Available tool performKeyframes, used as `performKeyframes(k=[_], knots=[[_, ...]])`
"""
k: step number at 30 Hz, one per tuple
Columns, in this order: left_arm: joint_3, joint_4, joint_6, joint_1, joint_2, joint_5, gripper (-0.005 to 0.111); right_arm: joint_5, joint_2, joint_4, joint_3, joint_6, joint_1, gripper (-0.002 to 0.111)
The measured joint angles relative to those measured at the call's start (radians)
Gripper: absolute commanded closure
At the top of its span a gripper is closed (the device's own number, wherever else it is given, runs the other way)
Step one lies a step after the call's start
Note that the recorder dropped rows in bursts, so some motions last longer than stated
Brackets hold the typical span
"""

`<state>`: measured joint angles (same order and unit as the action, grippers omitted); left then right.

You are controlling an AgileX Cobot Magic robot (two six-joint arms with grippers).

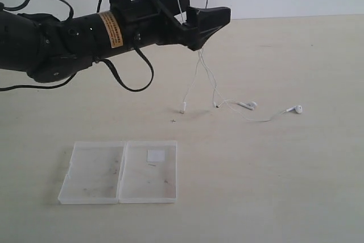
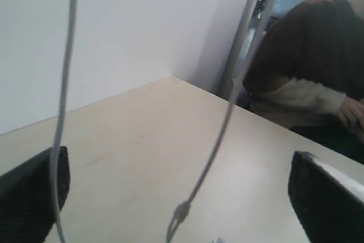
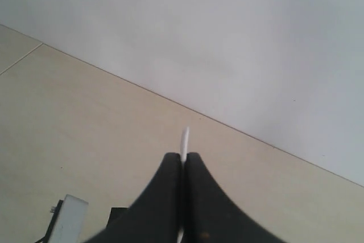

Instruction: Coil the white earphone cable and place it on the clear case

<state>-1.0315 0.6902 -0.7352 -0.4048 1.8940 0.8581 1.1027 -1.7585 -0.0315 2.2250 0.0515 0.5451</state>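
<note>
The white earphone cable [image 1: 200,69] hangs in two strands from above the exterior view down to the table. Its two earbuds [image 1: 250,105] and plug [image 1: 183,108] rest on the table. My left gripper [image 1: 215,18] is raised at mid-table with the strands running past it. In the left wrist view the gripper [image 2: 182,197] stands wide open, and the cable [image 2: 227,118] hangs free between its black fingers [image 2: 34,192]. My right gripper [image 3: 183,156] is shut on the cable [image 3: 184,139], whose bend pokes out between the tips. The clear case [image 1: 119,172] lies open and flat near the front left.
The left arm [image 1: 68,38], with its looping black wires, spans the upper left of the exterior view. A person in a brown sweater [image 2: 307,66] sits beyond the table's right edge. A white wall backs the table.
</note>
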Motion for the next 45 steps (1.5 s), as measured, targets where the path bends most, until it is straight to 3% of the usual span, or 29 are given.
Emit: performKeyframes(k=[32,35,42,45], knots=[[0.0,-0.202,0.052,-0.054,0.004,-0.125,0.003,-0.008,0.0,0.038,0.0,0.075,0.0,0.108],[0.0,-0.202,0.073,-0.054,0.004,-0.125,0.013,-0.019,0.0,0.041,0.0,0.076,0.0,0.108],[0.0,-0.2,0.097,-0.054,0.004,-0.134,0.067,-0.022,0.0,0.041,0.0,0.08,0.0,0.108],[0.0,-0.182,0.097,-0.054,0.004,-0.149,0.076,-0.029,0.0,0.052,0.0,0.092,0.0,0.108]])
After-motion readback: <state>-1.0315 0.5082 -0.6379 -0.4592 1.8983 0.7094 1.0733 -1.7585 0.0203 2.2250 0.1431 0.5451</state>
